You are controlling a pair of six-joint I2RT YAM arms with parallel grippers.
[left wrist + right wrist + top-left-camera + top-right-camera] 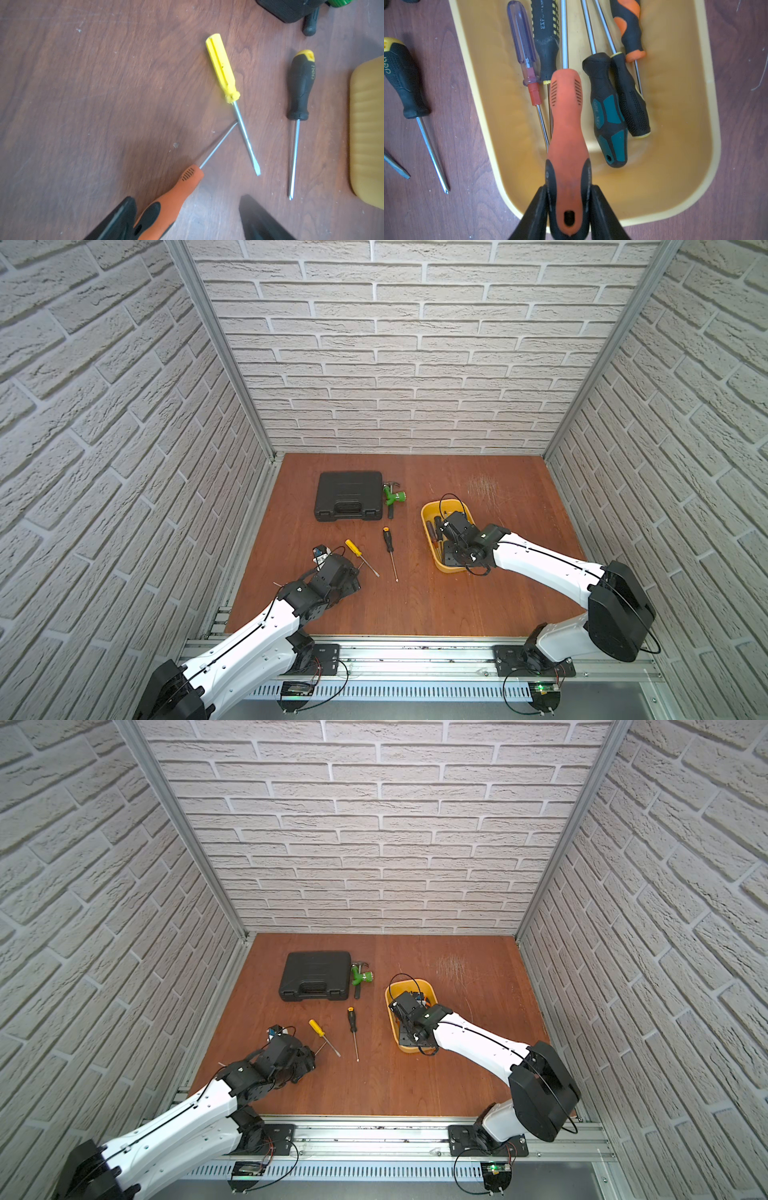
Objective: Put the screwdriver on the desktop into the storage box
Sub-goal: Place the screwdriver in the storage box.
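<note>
My right claw (568, 191) pinches an orange screwdriver (566, 124) by the handle, over the yellow box (712, 124). My left claw (187, 198) is spread wide around a black-and-orange screwdriver (176, 191) on the desk (83, 104).

This is looking like a robot test booth in a lab, dressed as a small workshop. Panels printed with white brick (415, 364) are standing between thin metal posts (220, 348) around a reddish wooden desktop (415, 605). Two robot arms (249, 637) are sitting bolted on a metal rail (415, 649) at the front. A black tool case (348, 495), a hammer (392, 485) and several screwdrivers (353, 547) are lying on it.
</note>
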